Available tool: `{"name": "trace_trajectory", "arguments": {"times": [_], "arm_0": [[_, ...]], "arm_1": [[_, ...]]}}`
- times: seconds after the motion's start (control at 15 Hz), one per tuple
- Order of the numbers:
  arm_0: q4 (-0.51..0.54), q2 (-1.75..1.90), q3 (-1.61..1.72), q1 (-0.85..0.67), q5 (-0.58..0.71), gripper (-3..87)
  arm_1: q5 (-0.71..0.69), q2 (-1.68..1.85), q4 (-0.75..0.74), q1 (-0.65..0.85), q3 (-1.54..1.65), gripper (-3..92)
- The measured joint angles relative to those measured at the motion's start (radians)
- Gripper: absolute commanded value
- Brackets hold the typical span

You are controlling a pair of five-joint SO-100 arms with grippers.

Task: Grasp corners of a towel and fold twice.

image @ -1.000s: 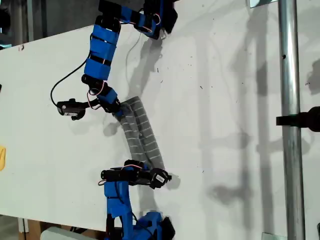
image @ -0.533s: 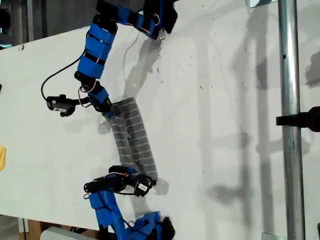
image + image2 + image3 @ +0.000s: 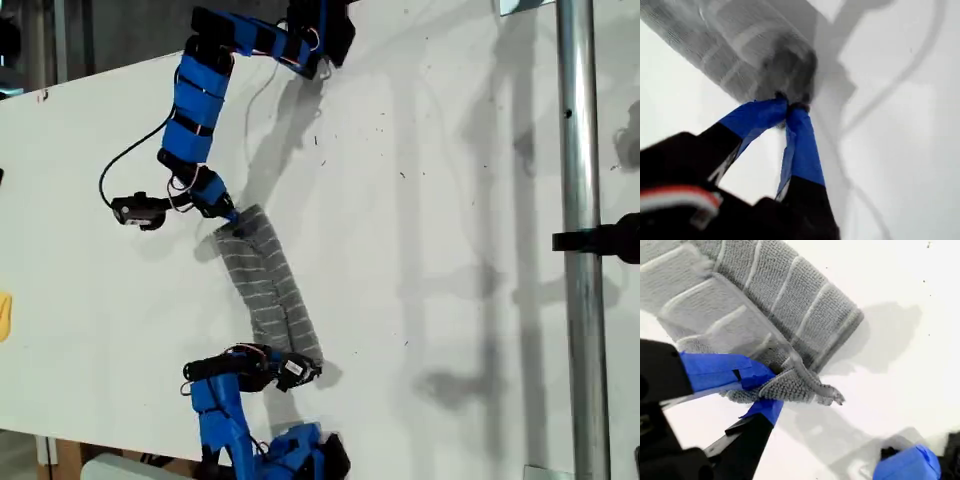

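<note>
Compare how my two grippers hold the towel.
My first gripper pinches a bunched end of the towel with only its very tips; my second gripper takes a flatter, layered edge deeper between its fingers. A frayed corner sticks out past my second gripper; none shows past my first. Both are blue-tipped and shut on the towel.

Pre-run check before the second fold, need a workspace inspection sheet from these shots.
Surface: white table, scattered dark specks.
Job's things: towel, grey with white stripes, gathered into a narrow strip running diagonally between the two arms.
Clutter: yellow object cut off at the exterior view's left edge.
Grippers: my first tool shut on one towel end; my second tool shut on a towel corner.
Cables: black cable looping beside the upper arm in the exterior view.
Surroundings: metal pole with a black clamp at the exterior view's right.
</note>
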Motion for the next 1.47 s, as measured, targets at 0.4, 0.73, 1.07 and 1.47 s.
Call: {"name": "trace_trajectory", "arguments": {"times": [0.4, 0.73, 1.07, 1.47], "arm_0": [[0.011, -0.152, -0.173, 0.123, -0.069, -2.1], [0.011, -0.17, -0.179, 0.137, -0.087, -2.6], [0.012, -0.123, -0.178, 0.135, -0.072, -2.6], [0.014, -0.123, -0.178, 0.133, -0.075, -2.6]], "arm_1": [[0.005, -0.002, 0.018, 0.008, 0.057, -0.3], [0.032, -0.002, 0.086, -0.028, 0.032, 6.2], [0.083, 0.015, 0.196, -0.103, -0.17, 21.1], [0.184, -0.11, 0.129, -0.107, -0.247, 21.5]]}}
